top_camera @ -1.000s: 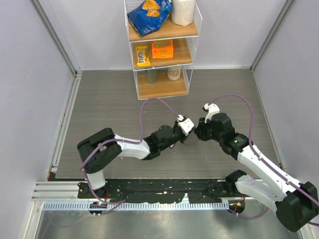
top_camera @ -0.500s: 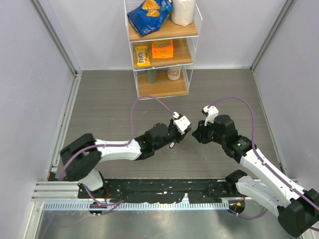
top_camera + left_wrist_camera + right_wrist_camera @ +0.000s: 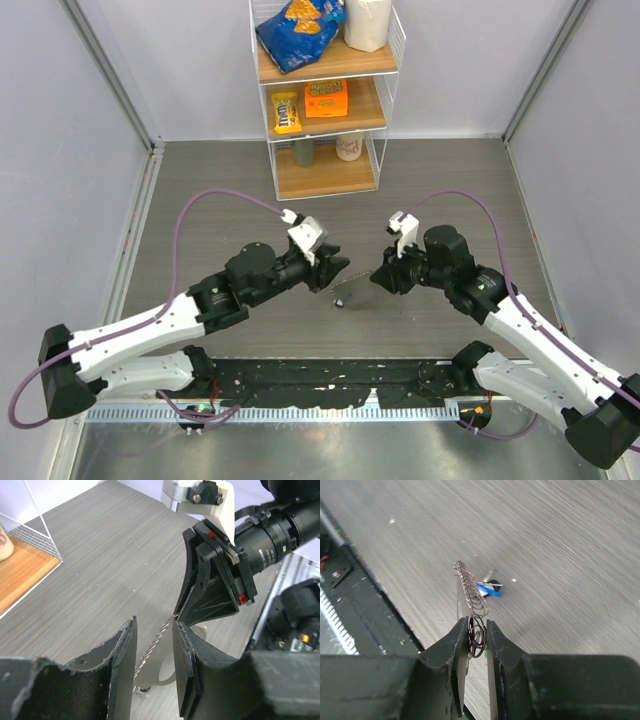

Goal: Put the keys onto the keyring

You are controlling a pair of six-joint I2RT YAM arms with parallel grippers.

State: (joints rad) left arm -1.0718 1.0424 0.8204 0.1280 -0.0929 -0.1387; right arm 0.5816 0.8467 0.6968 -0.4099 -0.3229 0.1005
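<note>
Keyring (image 3: pixel 472 592) held by right tool only
Right tool (image 3: pixel 477 627) pinches its end; left tool (image 3: pixel 154 627) parted, clear of it; blue key (image 3: pixel 487 591) on bench (image 3: pixel 560 555); shelf (image 3: pixel 320 176) holds snacks (image 3: pixel 298 28).

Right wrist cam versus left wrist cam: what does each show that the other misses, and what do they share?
Only the right wrist: a blue key past the keyring, apparently lying on the table, and the right gripper shut on the keyring's dark end loop, seen close up.
Only the left wrist: the left gripper with its jaws apart and the keyring beyond its fingertips, plus a corner of the wooden shelf.
Both: the keyring, held by the right gripper over the grey table.
</note>
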